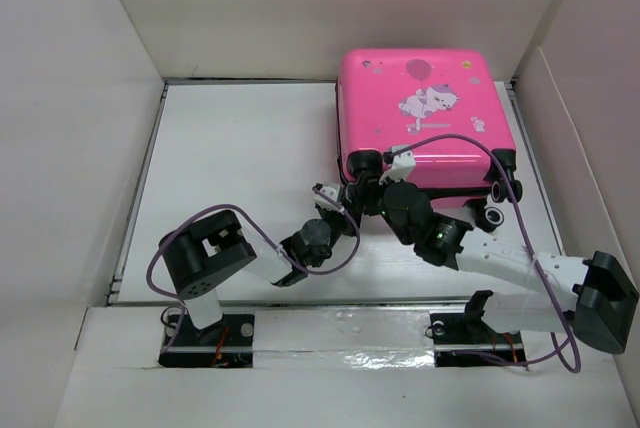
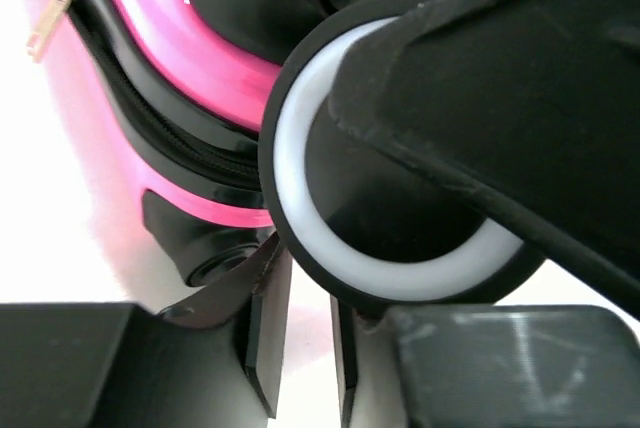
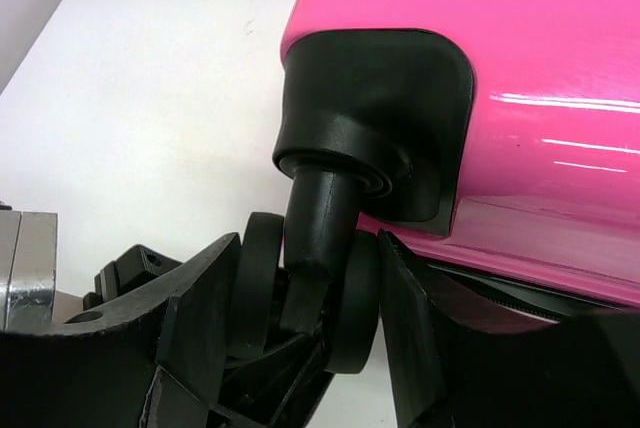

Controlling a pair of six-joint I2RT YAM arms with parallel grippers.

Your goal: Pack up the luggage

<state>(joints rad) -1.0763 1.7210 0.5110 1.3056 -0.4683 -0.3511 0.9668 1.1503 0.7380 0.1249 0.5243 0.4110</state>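
Right fingers were clamped on a corner wheel of the closed suitcase. Left fingers stood narrowly open, holding nothing, just beside that wheel. The suitcase lay flat at the far right of the surface. Risk: the wheel could swivel and slip free, or the crowded arms collide. White walls enclosed the surface.

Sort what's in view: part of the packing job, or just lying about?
Job: luggage; its caster wheel, pinched by the fingers of the right gripper; left gripper beside it.
Just there: white table; white walls.
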